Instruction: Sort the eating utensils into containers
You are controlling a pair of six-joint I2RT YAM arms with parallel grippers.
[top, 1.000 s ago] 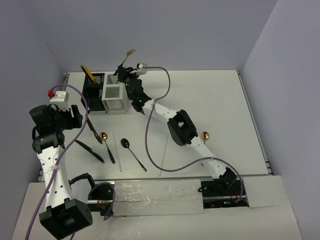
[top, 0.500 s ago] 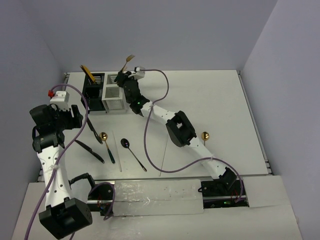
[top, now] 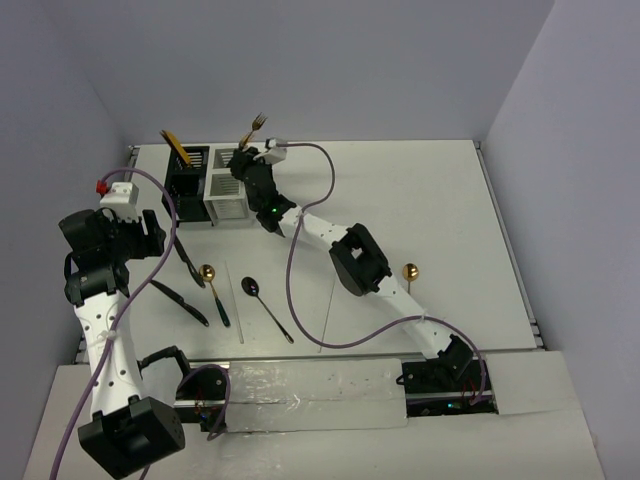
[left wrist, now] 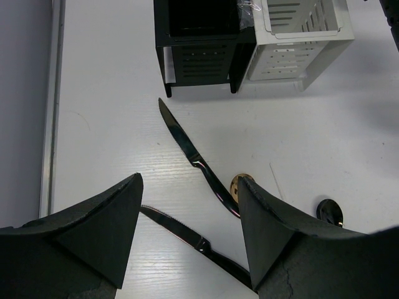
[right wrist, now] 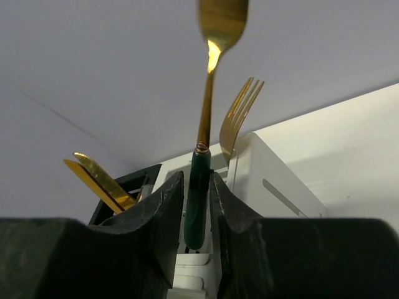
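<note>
Fork (right wrist: 206, 118): upright in the middle of the right wrist view, gold head up and dark green handle down. In the top view it stands in the white caddy (top: 228, 195), upper left of centre.
Handling: it looks light, stiff and not fragile. The polished handle is probably slick, and something this thin can swivel or slip in a pinch.
Hold point: the green handle, a little below the gold neck, with the jaws across its width. That keeps the head up and leaves the handle's end free to enter the slot.
Right gripper (right wrist: 198, 180): jaws starting to open, one on each side of the green handle, letting go of the fork. The handle's end is down inside the white caddy.
White caddy contents: one gold fork (right wrist: 240, 115) leans inside, just right of the one being let go.
Black caddy (top: 186, 180): joined to the white one on its left, with gold knives (right wrist: 100, 177) standing in it.
Left gripper (left wrist: 190, 187): jaws spread wide, holding and touching nothing, above the table at the left of the top view.
On the table: two dark knives (left wrist: 187, 143) lie flat below the black caddy, with spoons (top: 250, 287) near them. They lie low on the surface, so I judge pinching their handles will be harder.
</note>
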